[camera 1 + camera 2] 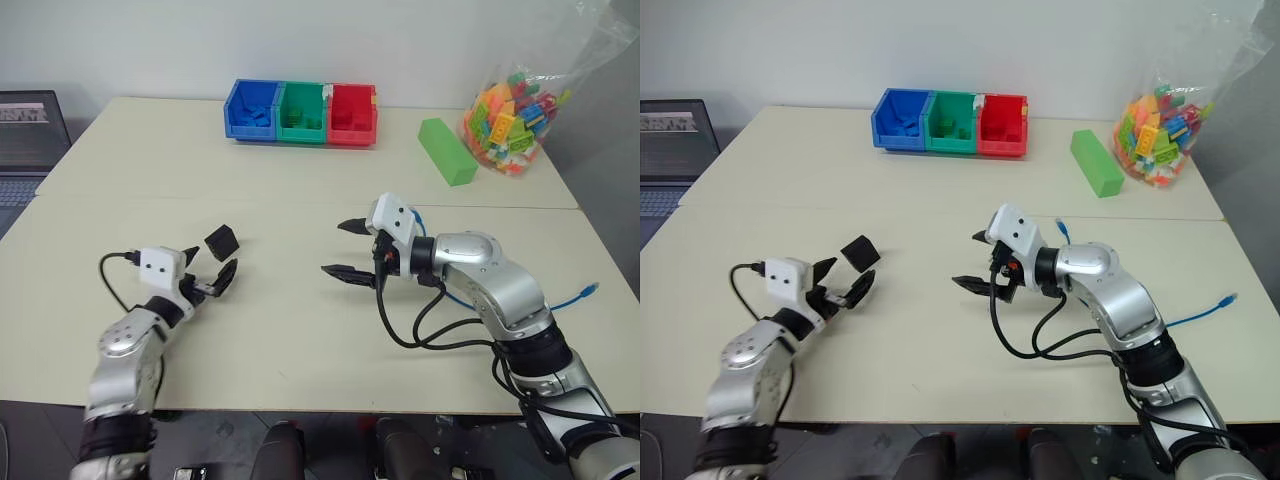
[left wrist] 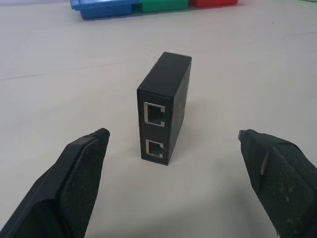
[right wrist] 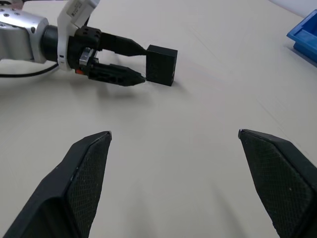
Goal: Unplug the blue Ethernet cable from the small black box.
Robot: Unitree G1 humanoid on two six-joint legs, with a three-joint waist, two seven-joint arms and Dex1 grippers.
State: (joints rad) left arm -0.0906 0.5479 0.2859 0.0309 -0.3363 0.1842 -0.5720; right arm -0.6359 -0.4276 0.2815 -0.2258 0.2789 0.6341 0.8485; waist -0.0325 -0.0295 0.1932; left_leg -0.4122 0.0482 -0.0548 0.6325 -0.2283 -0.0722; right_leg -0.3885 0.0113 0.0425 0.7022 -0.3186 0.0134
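Since both ports of the small black box [image 2: 164,109] stand empty, the unplugging looks done. The box sits free just beyond my open left gripper [image 1: 212,268]; the blue cable [image 1: 578,297] lies far right, behind my open, empty right gripper [image 1: 345,248].

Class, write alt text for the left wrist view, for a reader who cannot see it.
A small black box stands on edge on a pale table, two empty ports facing the camera, one above the other. The left gripper is open, a black finger on each side of the box and not touching it. Blue, green and red bins line the far edge.
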